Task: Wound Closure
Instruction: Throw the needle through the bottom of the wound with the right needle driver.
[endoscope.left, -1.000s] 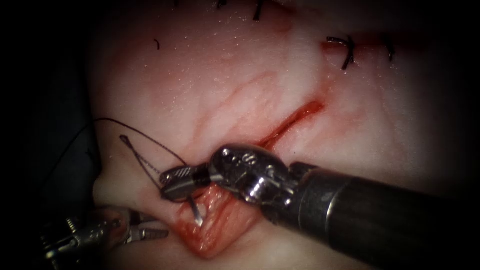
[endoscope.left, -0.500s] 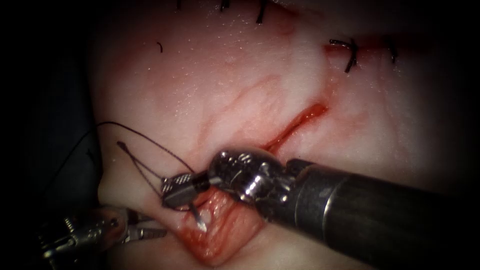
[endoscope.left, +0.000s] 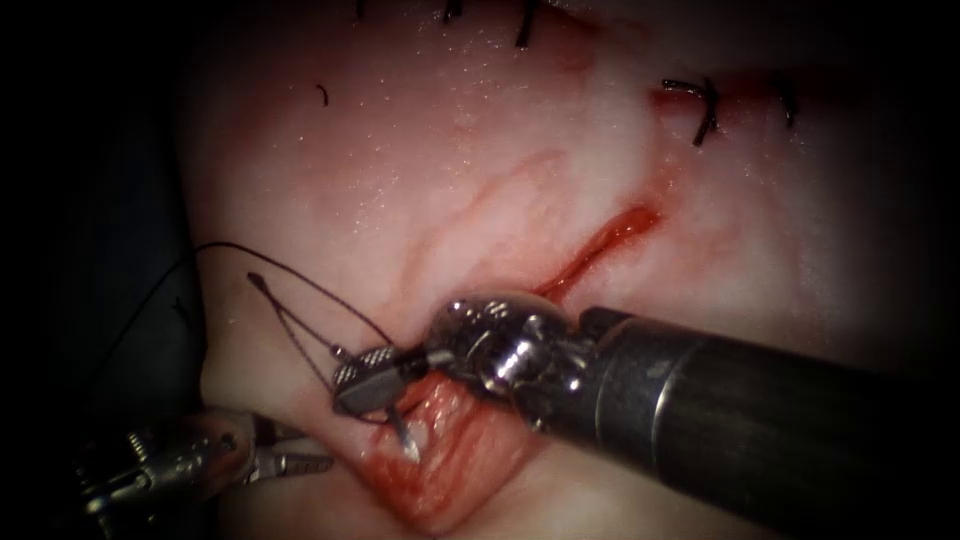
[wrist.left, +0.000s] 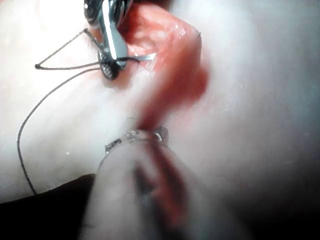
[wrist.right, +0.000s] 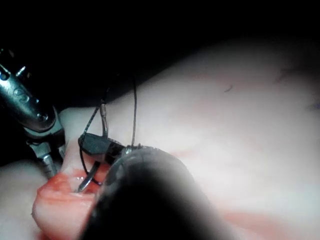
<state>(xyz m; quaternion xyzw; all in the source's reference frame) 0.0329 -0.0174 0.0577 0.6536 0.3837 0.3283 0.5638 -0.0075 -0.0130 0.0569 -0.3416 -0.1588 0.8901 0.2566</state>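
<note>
right tool (endoscope.left: 362, 382) clamps needle (endoscope.left: 403, 436) mid-curve | tip points down into open cut (endoscope.left: 440, 470), lower centre | left tool (endoscope.left: 290, 462) lower left (nearer, holding nothing), slightly parted | thread (endoscope.left: 300, 290) trails upper left

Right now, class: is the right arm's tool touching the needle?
Touching. In the endoscope view the right tool has its jaws shut on the needle, whose tip points down into the open cut.

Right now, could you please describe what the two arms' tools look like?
The right tool has a thick dark shaft, a shiny rounded silver wrist and a small claw with cross-hatched metal faces. The left tool is slimmer bare silver metal, with visible pins and pointed tips.
</note>
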